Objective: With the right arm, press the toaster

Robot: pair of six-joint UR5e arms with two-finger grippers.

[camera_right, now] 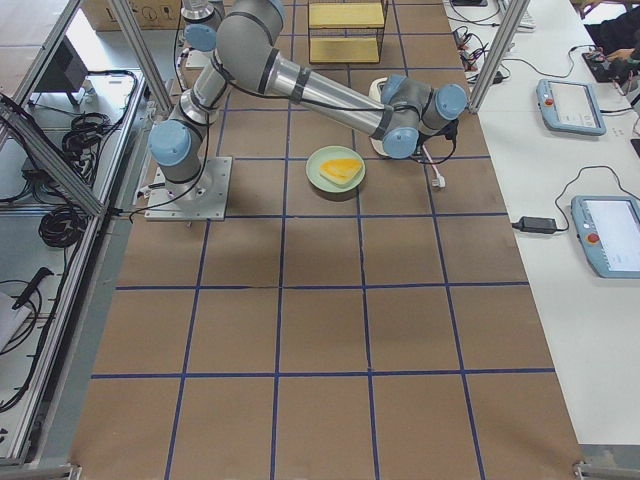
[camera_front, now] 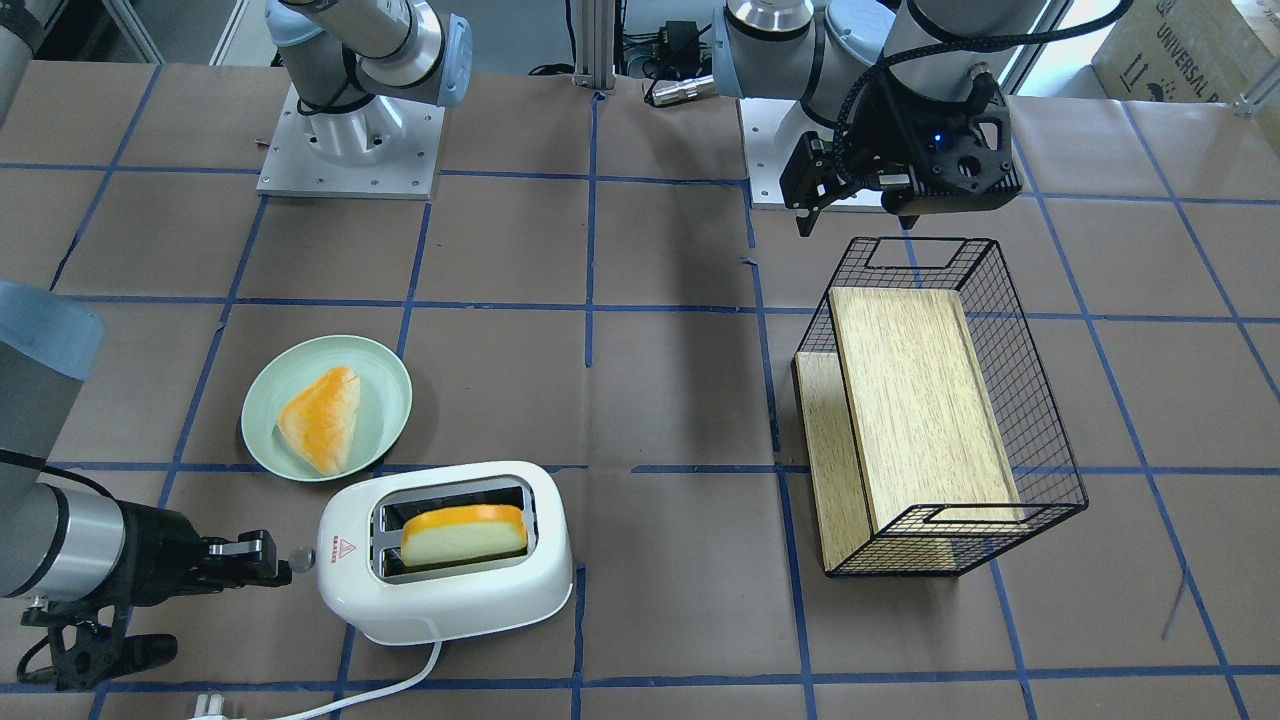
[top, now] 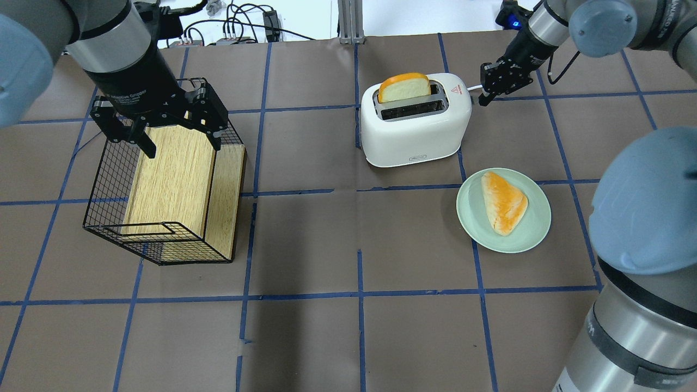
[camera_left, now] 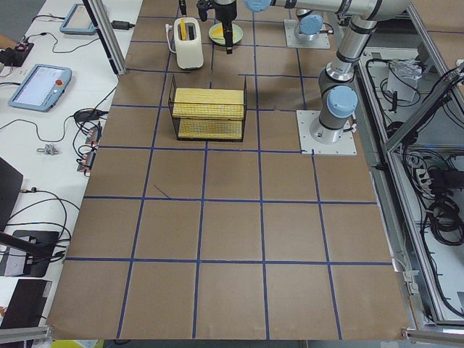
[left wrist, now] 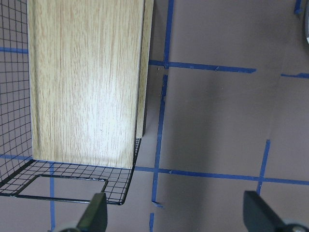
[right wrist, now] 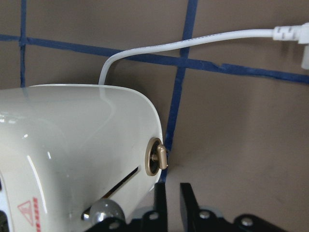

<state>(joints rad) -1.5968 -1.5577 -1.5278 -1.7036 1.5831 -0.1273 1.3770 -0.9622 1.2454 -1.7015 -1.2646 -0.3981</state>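
**Right gripper sitting at the toaster's lever end**

Clock directions are read from the overhead view, with 12 o'clock pointing away from the robot.

The toaster (top: 414,130) is standing upright on the table (top: 326,245), at about 1 o'clock from the table's middle. A bread slice (top: 404,87) is sticking up out of its 12 o'clock slot, and the slot nearer the robot is showing dark. The red triangle mark is lying on the top shell at the toaster's 3 o'clock end.

The right arm is reaching in from 2 o'clock. The right gripper (top: 484,98) is sitting just beside that 3 o'clock end with its two fingers drawn nearly together, only a thin gap between them, and gripping nothing. In the right wrist view the silver lever knob (right wrist: 104,208) is sitting in its slot just beside the fingers (right wrist: 159,195). Whether they are touching it cannot be told. A gold dial (right wrist: 157,162) is showing on the same end face. The white cord (right wrist: 193,43) is curving away across the table to its plug (right wrist: 304,36), which is lying loose.

At 4 o'clock from the toaster, a pale green plate (top: 536,234) is holding a triangular bread piece (top: 503,201).

Well apart at 9 o'clock, a black wire basket (top: 109,218) is standing upright with a wooden board (top: 174,174) in it. The left gripper (top: 179,142) is hovering over the basket's far end with its fingers spread wide and holding nothing.
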